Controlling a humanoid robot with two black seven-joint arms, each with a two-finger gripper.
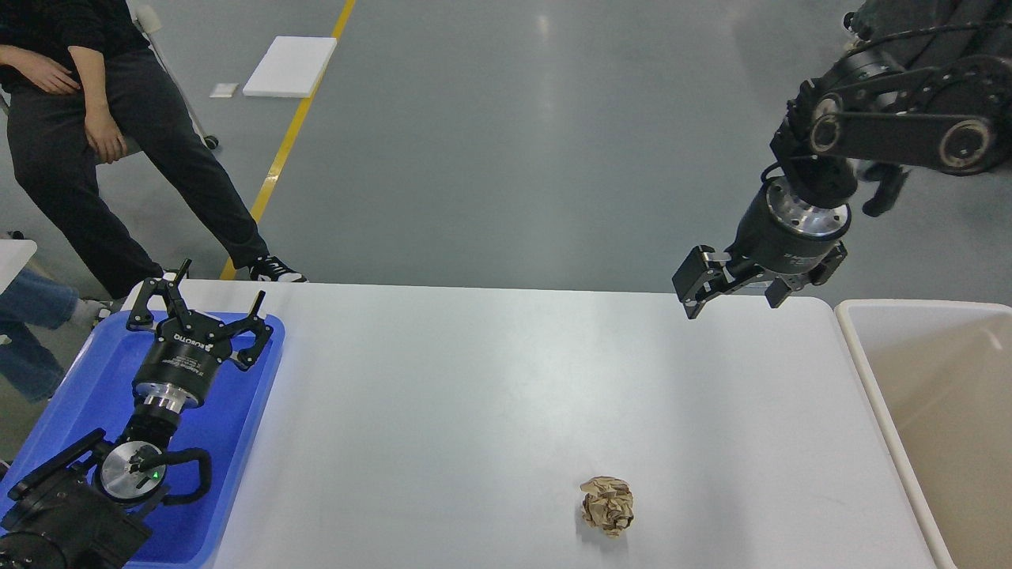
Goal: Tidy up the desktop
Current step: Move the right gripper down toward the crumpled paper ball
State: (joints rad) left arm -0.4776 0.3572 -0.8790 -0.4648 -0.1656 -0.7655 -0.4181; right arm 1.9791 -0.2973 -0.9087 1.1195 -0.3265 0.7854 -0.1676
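Observation:
The white desktop [490,395] fills the middle of the head view. A crumpled brown paper ball [607,506] lies on it near the front edge, right of centre. My left gripper [207,299] is open and empty, held over the far end of the blue tray [237,442] at the left. My right gripper [731,296] is open and empty, hovering above the desktop's far right edge, well behind the paper ball.
A beige-white open bin [858,356] stands against the desktop's right end. A person in black [103,150] sits beyond the far left corner. A white board [290,66] and a yellow floor line lie on the grey floor behind.

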